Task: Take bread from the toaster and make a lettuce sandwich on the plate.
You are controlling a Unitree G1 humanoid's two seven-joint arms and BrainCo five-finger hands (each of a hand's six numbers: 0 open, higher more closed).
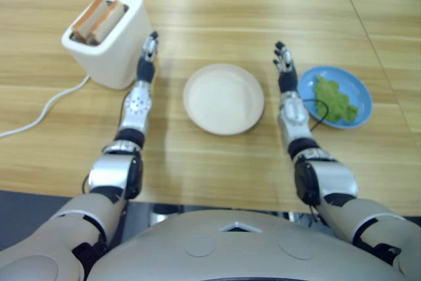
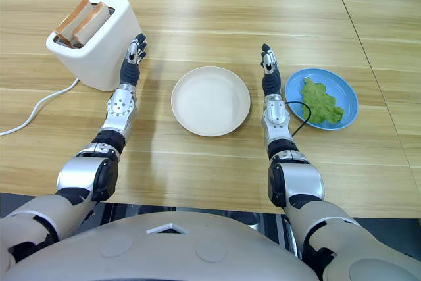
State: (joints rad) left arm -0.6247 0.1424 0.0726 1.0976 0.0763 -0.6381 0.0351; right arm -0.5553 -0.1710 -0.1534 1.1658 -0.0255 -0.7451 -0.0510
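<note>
Wooden worktop (image 2: 230, 4). The cream plate (image 2: 210, 100) sits at centre, bare.

The white toaster (image 2: 92, 44) stands at 10 o'clock from the plate. Two bread slices (image 2: 82, 21) stand upright in its slots, tops showing. A white cord (image 2: 33, 113) trails off toward 8 o'clock.

A blue plate (image 2: 350, 100) lies at 3 o'clock from the cream plate, with a lettuce leaf (image 2: 319, 100) flat on it.

The left hand (image 2: 135, 54) is just beside the toaster's 3 o'clock side, fingers straight and pointing to 12 o'clock, holding nothing.

The right hand (image 2: 268, 64) is between the two plates, fingers extended toward 12 o'clock, empty.
</note>
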